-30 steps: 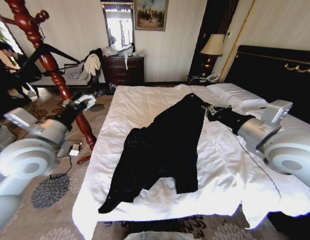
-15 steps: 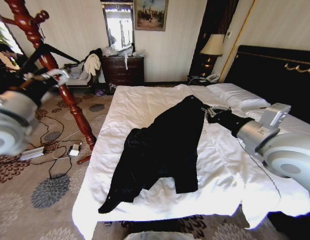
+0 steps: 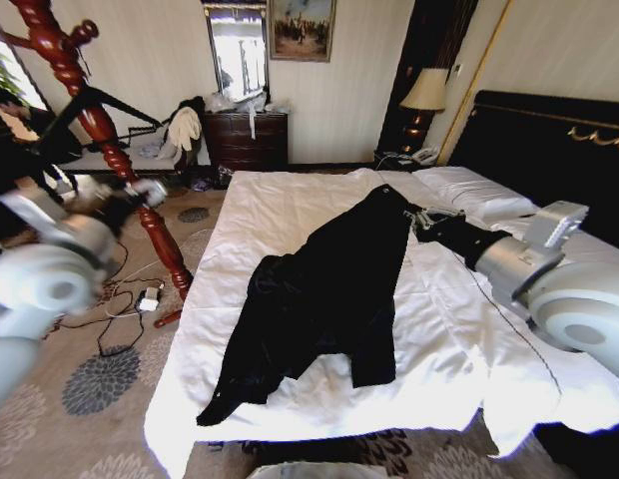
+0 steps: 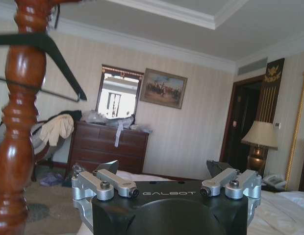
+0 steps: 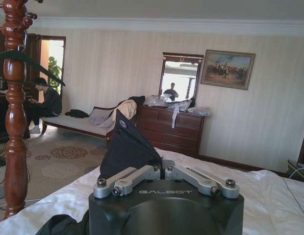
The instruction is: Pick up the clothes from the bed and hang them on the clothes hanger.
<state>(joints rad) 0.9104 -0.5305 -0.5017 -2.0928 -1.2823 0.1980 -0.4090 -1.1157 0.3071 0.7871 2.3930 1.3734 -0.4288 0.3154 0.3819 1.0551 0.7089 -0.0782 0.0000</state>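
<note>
The black jacket (image 3: pixel 319 299) lies spread lengthwise on the white bed (image 3: pixel 280 200). Its upper end points toward the pillows. My right gripper (image 3: pixel 417 218) is at that upper end, shut on a pinch of the black fabric. In the right wrist view the jacket (image 5: pixel 125 147) rises as a peak from the closed right gripper (image 5: pixel 159 169). My left gripper (image 3: pixel 150 190) hovers off the bed's left side beside the red wooden stand. In the left wrist view the left gripper (image 4: pixel 164 169) is open and holds nothing. The black clothes hanger (image 3: pixel 110 100) hangs on that stand and also appears as the hanger (image 4: pixel 59 54).
The red turned-wood coat stand (image 3: pixel 140 210) rises from the carpet left of the bed. Cables and a power strip (image 3: pixel 148 297) lie at its foot. A dark dresser (image 3: pixel 248 140) and a bench with pale clothes (image 3: pixel 180 130) stand behind. The black headboard (image 3: pixel 549 140) is at the right.
My left arm swung up and left beside the stand, then came back down and right toward its post. The right gripper and the jacket have stayed put.
</note>
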